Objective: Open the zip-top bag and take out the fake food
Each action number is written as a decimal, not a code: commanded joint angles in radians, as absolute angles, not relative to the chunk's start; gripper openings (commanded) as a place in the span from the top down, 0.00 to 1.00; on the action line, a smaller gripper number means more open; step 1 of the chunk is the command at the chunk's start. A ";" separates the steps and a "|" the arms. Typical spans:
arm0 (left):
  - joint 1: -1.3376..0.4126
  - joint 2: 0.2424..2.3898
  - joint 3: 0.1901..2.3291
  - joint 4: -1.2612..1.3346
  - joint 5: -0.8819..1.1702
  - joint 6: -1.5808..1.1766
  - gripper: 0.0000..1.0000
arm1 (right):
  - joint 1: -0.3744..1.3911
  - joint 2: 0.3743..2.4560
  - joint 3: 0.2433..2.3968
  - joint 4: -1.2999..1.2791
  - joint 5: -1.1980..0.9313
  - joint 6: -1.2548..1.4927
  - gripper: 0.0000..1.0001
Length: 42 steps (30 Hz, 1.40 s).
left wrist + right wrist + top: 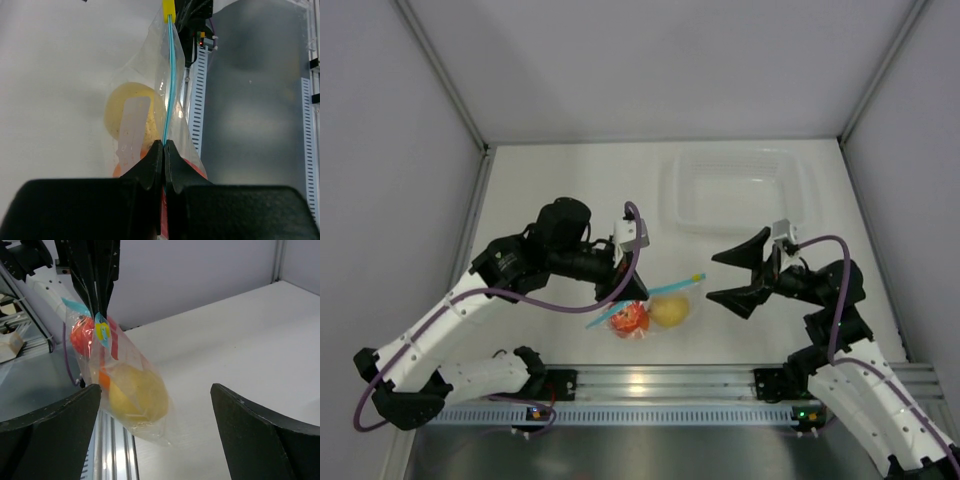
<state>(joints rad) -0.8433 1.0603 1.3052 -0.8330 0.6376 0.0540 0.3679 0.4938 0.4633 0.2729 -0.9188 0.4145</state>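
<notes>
Currently the left gripper [164,146] has its fingers pressed together on the zip-top bag [658,303], pinching the light blue zip strip [170,75] edge-on. From those fingertips the strip runs straight away, its long axis in line with the fingers, and ends in a yellow slider [169,10] at the far tip. Seen from above, that axis lies diagonally, with the slider end pointing toward the right gripper [713,278]. The pouch hangs below the pinched strip and the fake food [135,395] sags in its bottom: a yellow fruit lowest, an orange one just above it, a red one nearest the left fingers. The right gripper's fingers [265,430] are spread wide and hold nothing; the bag hangs just ahead of the opening between them, toward the finger at the left of the wrist view. The bag's bottom hangs clear of the table [570,180]. A clear tray [735,190] lies beyond the right gripper
</notes>
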 commanded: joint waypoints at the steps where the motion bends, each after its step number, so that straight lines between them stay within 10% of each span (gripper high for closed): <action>1: -0.841 1.046 1.322 -0.819 0.767 0.089 1.00 | 0.420 0.518 0.460 0.526 -1.012 0.381 0.07; 18: -0.841 1.045 1.319 -0.819 0.884 0.104 1.00 | 0.569 0.538 0.543 0.442 -1.054 0.198 0.46; 42: -0.841 1.071 1.316 -0.818 0.897 0.104 1.00 | 0.626 0.526 0.607 0.405 -1.054 0.244 0.61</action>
